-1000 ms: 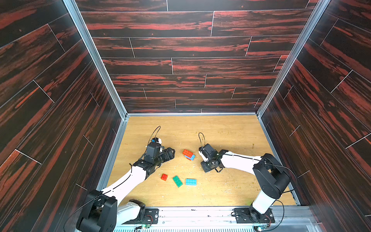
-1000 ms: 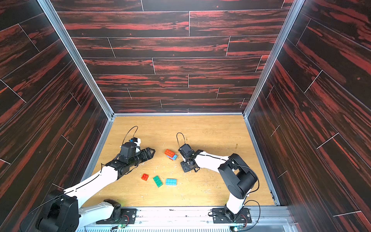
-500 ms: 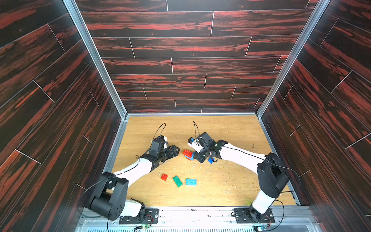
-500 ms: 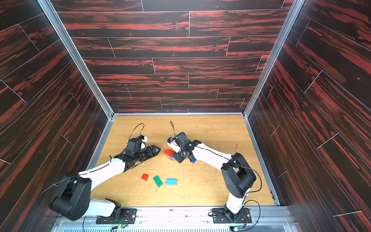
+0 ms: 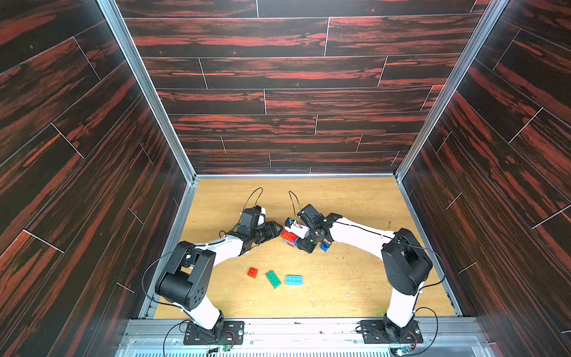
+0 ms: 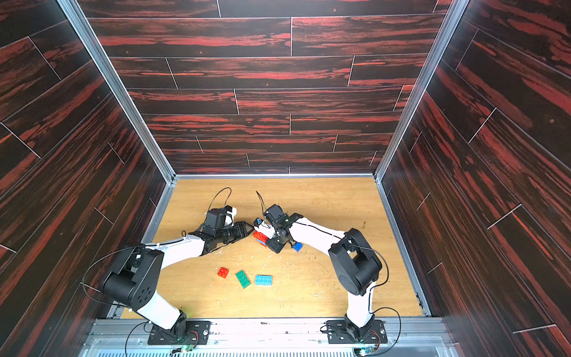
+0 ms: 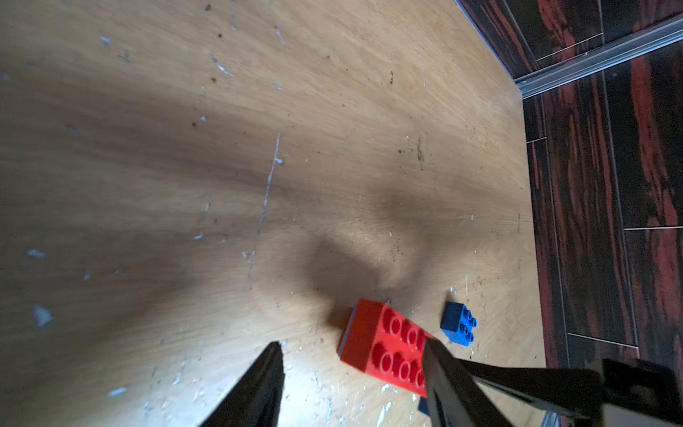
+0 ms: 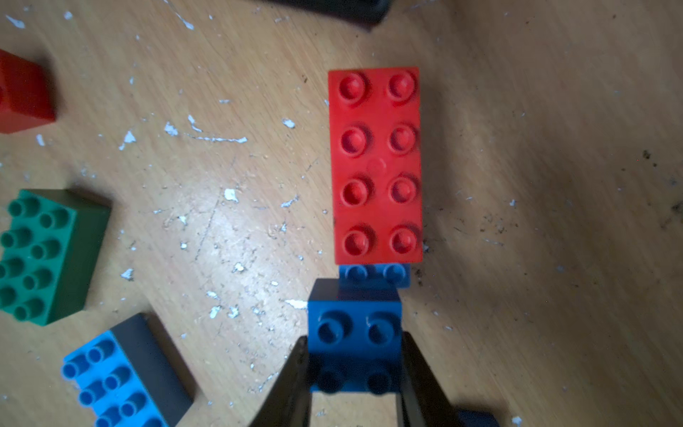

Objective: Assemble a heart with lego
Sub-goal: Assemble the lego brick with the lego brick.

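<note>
A long red brick [image 8: 375, 164] sits stacked on a blue brick [image 8: 373, 275] at mid-table, seen in both top views [image 5: 289, 236] [image 6: 260, 237]. My right gripper [image 8: 354, 338] is shut on a dark blue square brick [image 8: 354, 325], held just above the stack's near end. The right gripper [image 5: 304, 242] points down beside the stack. My left gripper [image 7: 351, 344] is open and low over the table, with one finger [image 7: 443, 369] overlapping the red brick [image 7: 384, 340]. It comes in from the left [image 5: 278, 229].
A second dark blue square brick [image 5: 324, 246] [image 7: 457, 323] lies just right of the stack. Nearer the front lie a small red brick [image 5: 252, 272], a green brick [image 5: 273, 278] and a light-blue brick [image 5: 293, 280]. Dark panelled walls [image 5: 173, 216] enclose the wooden table.
Both arms have closed in on the red stack from either side. The right gripper came over it with the dark blue brick. The left jaws have narrowed.
</note>
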You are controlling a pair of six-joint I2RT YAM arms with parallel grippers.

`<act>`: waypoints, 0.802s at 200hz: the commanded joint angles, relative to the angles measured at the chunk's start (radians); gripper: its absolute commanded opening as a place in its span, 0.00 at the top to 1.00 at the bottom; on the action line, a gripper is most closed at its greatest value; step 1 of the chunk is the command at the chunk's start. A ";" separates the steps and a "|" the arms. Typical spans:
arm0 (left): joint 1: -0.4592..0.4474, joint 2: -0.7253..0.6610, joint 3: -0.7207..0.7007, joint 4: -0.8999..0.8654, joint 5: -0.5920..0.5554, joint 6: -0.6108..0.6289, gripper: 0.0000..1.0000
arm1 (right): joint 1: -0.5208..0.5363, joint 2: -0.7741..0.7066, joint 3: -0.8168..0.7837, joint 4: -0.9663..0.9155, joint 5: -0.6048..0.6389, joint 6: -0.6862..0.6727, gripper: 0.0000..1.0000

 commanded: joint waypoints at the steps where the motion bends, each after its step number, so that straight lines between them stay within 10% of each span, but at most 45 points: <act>1: -0.009 0.030 0.034 0.044 0.029 0.008 0.39 | -0.006 0.022 0.031 -0.021 -0.011 -0.017 0.94; 160: -0.045 0.124 0.036 0.046 0.068 0.013 0.58 | -0.015 0.144 0.055 -0.080 -0.013 -0.027 0.95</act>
